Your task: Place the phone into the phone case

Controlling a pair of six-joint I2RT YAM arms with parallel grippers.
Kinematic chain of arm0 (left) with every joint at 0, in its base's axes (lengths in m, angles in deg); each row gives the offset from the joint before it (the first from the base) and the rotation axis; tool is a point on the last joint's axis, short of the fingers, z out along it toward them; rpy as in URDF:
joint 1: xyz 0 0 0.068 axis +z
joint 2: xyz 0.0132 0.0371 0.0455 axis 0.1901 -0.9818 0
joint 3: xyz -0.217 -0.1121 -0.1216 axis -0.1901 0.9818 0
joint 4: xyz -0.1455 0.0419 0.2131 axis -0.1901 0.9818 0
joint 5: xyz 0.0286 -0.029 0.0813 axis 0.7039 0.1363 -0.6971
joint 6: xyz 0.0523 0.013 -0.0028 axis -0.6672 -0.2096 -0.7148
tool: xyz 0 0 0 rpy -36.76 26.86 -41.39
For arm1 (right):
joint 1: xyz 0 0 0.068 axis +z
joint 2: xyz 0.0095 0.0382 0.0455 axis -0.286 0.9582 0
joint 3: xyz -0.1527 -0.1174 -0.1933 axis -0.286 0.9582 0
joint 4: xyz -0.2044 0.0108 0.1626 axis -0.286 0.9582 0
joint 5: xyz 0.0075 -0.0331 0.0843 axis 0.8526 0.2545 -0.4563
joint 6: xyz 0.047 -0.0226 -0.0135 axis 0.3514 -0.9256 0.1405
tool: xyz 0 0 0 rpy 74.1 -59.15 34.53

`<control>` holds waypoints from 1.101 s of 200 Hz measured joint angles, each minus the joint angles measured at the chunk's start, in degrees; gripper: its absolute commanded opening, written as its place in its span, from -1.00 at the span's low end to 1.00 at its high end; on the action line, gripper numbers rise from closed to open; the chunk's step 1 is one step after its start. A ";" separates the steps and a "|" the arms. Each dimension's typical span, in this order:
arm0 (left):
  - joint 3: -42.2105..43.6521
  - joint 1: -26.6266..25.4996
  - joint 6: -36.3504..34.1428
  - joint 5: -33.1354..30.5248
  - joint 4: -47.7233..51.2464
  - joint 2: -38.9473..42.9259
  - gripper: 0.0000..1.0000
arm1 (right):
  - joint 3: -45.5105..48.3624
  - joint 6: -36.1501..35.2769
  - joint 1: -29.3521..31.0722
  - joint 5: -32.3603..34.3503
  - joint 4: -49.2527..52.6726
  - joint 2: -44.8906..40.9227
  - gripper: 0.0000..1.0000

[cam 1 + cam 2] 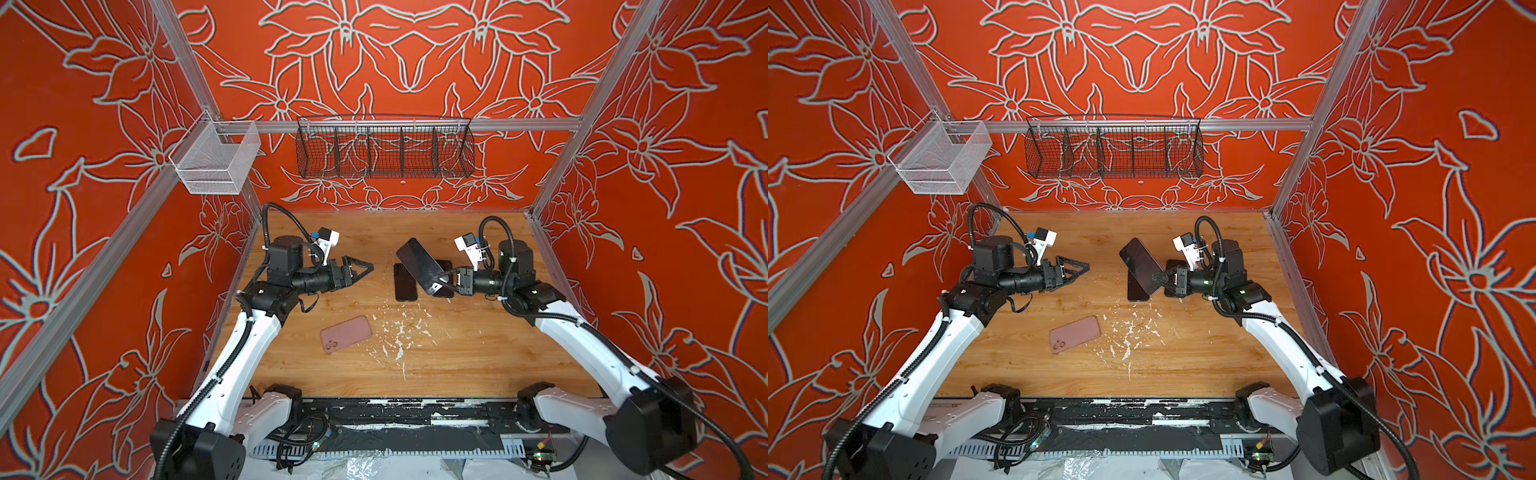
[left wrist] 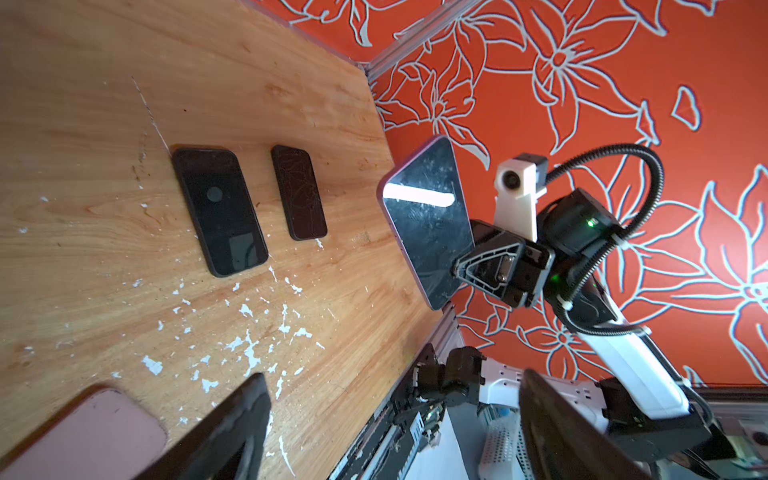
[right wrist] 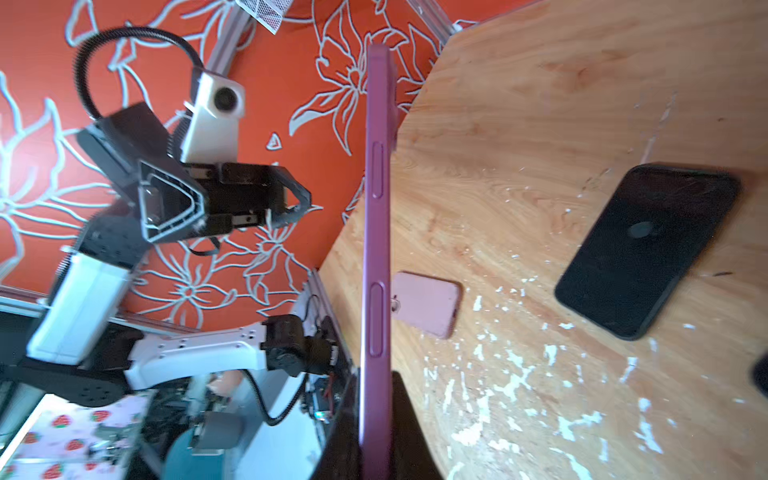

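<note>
My right gripper (image 1: 441, 283) pinches the phone (image 1: 415, 257) up in the air; my left gripper (image 1: 368, 268) is spread, empty. The case (image 1: 345, 333) lies at seven o'clock. I should grip the phone's free end with my left gripper first.

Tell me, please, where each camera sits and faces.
Both top views: high behind the arm bases, looking down at the table; both arms show, right end effector shut on the phone.
Left wrist: on the left arm, facing the right end effector; own fingers show.
Right wrist: on the right arm, facing the open left end effector past the phone's edge; own fingers show.
Shared: both wrist views show the pink case.
</note>
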 measured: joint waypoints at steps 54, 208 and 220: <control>6.25 -0.44 7.69 6.69 -12.48 -4.00 0.69 | 1.29 12.28 -0.24 -9.53 -9.68 4.28 -1.00; 7.08 -7.98 28.39 6.03 -46.45 -17.00 -0.25 | 6.12 28.48 -0.22 -9.90 -30.16 6.19 -1.00; 6.84 -8.07 29.38 5.92 -48.15 -17.46 -0.35 | 6.23 28.59 -0.22 -9.92 -30.42 6.19 -1.00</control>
